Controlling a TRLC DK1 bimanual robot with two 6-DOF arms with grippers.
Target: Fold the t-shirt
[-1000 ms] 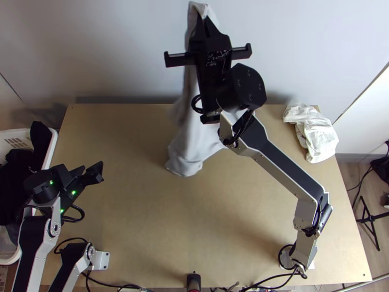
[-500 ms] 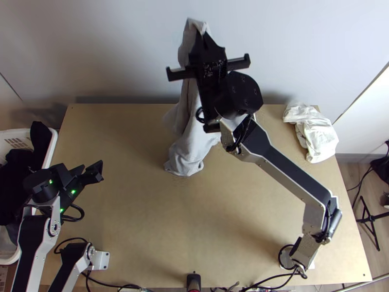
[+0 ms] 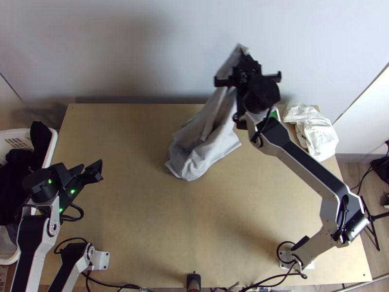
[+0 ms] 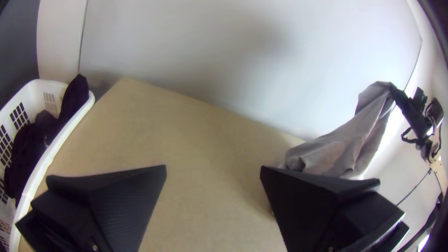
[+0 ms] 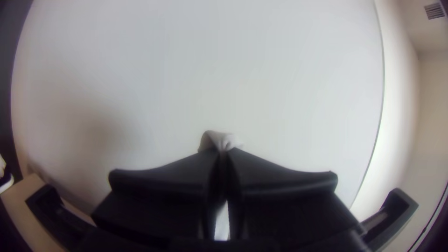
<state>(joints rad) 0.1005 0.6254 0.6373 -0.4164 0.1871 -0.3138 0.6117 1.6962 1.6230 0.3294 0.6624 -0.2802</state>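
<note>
- T-shirt (image 3: pixel 192 155): its bunched lower part is apparently rested on the tabletop (image 3: pixel 146 224); no fold can be seen made.
- Left pincer (image 4: pixel 213 170): held open, with nothing gripped.
- Right pincer (image 5: pixel 223 151): closed on the upper end, which is raised near the wall (image 3: pixel 121 48) (spreading and all folding are presumably left).

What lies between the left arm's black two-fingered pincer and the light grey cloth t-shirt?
A bare stretch of light wooden table parts the left pincer from the t-shirt, seen in the top view.
</note>
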